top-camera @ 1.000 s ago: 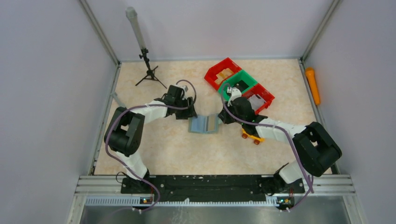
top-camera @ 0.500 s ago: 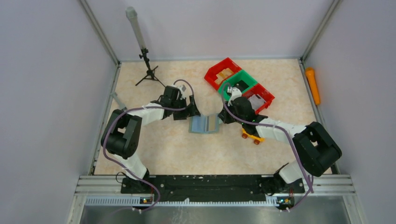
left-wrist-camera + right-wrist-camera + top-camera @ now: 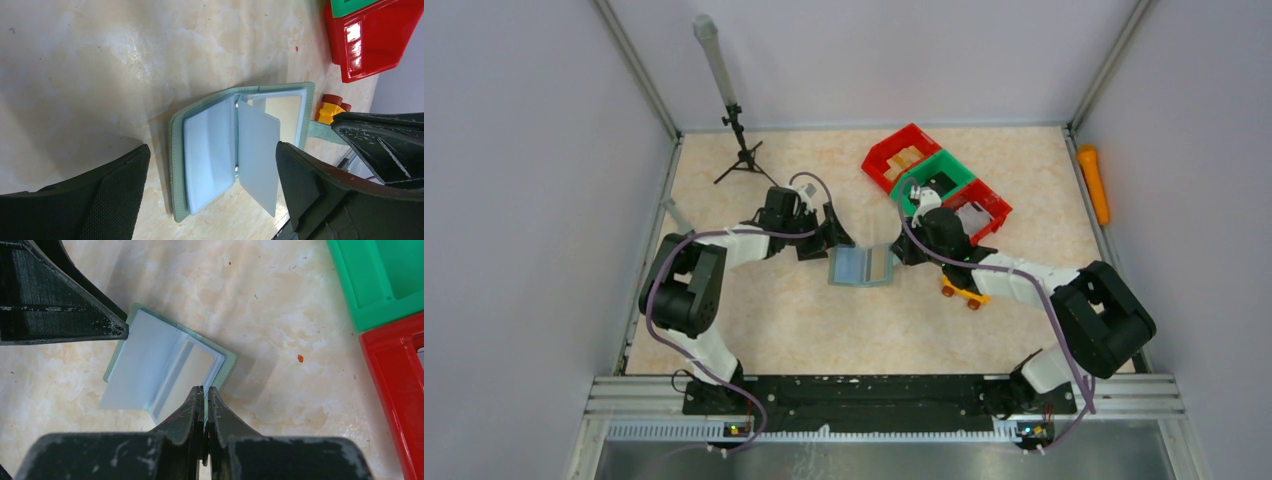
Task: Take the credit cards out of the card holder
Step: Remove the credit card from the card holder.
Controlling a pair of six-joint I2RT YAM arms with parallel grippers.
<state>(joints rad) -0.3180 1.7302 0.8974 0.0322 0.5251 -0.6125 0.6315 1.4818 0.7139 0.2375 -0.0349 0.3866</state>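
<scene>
The grey-green card holder lies open on the table, its pale inner leaves showing. In the left wrist view one leaf stands half raised over the holder. My left gripper is open wide just left of it, and the holder sits between the spread fingers untouched. My right gripper is shut on the holder's tab at its right edge. The credit cards are hidden; a tan patch shows through a clear sleeve, and I cannot tell if it is a card.
Red bin, green bin and a second red bin stand in a row behind the right arm. A yellow toy car sits beside the right forearm. A small black tripod stands at the back left.
My left gripper has opened wide. The right gripper and the holder have stayed put.
</scene>
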